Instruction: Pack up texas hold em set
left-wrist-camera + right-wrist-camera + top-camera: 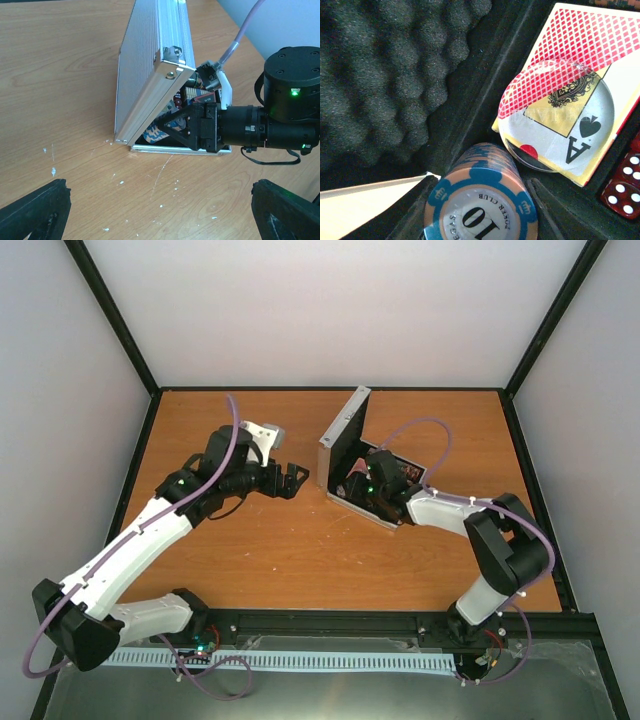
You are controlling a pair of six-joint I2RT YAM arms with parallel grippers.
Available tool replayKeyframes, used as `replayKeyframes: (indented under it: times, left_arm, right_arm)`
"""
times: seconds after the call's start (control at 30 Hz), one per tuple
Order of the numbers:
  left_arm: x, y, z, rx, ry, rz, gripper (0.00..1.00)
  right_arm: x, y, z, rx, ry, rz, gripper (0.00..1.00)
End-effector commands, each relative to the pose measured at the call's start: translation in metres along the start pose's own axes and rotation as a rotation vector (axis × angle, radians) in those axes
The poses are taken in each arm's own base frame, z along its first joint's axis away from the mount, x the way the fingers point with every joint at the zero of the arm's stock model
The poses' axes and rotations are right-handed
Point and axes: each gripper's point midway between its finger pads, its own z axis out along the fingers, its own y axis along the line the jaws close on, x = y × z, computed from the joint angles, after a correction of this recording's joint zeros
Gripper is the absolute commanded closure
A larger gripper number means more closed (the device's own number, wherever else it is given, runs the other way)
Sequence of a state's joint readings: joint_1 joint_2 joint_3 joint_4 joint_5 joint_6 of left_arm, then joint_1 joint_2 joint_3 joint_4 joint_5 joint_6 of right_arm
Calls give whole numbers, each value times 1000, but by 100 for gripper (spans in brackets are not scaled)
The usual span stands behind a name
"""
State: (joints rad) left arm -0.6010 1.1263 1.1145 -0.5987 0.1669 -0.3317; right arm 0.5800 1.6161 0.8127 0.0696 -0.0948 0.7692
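Dealing with a small silver metal case, sitting on the far half of the table, just right of centre and nearer the far edge than the near one. Standing its ribbed lid up steeply, leaning over the base and showing dark egg-crate foam lining inside. Holding in the base a chip stack marked 10 lying on its side, a card deck with a red diamond back and an ace of spades, a clear disc resting on top of the deck, and red dice just beside the deck toward the compartment's edge.

Judging the handling: probably stiff and fairly heavy once loaded, with smooth metal skin likely slipping under the pads. Expecting the loose chips, dice and disc to rattle or spill if tipped before latching. Favouring a push on the lid's top rim or outer ribbed face to bring it down, then a hold on the corners or handle, though not seeing the handle from here.

Reaching the right gripper down into the open base, close above the chip stack; keeping its jaws partly open. Hovering the left gripper above bare wood just left of the case, jaws spread wide and carrying nothing, facing the lid's outer face and looking well placed to press it.
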Motion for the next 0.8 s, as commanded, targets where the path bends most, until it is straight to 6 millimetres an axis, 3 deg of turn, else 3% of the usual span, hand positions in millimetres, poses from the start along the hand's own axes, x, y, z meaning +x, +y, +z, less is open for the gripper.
replayKeyframes:
  times: [0.0, 0.2, 0.43, 0.53, 0.67, 0.77]
  left_arm:
    - [-7, -3, -5, 20, -32, 35, 0]
    - [-5, -2, -4, 16, -28, 35, 0]
    - [-5, -1, -6, 8, -32, 36, 0]
    - [-5, -1, -7, 6, -33, 35, 0]
    - [-4, -1, -5, 11, -28, 28, 0]
    - [-5, -2, -5, 13, -27, 28, 0]
  right_arm:
    - [-15, 26, 4, -70, -48, -15, 60]
    - [-9, 10, -2, 10, -32, -26, 50]
    - [-21, -9, -46, 160, -88, -92, 18]
    - [-21, -28, -70, 282, -85, -139, 10]
    - [-7, -34, -75, 281, -15, -148, 10]
    - [9, -33, -66, 222, 79, -93, 23]
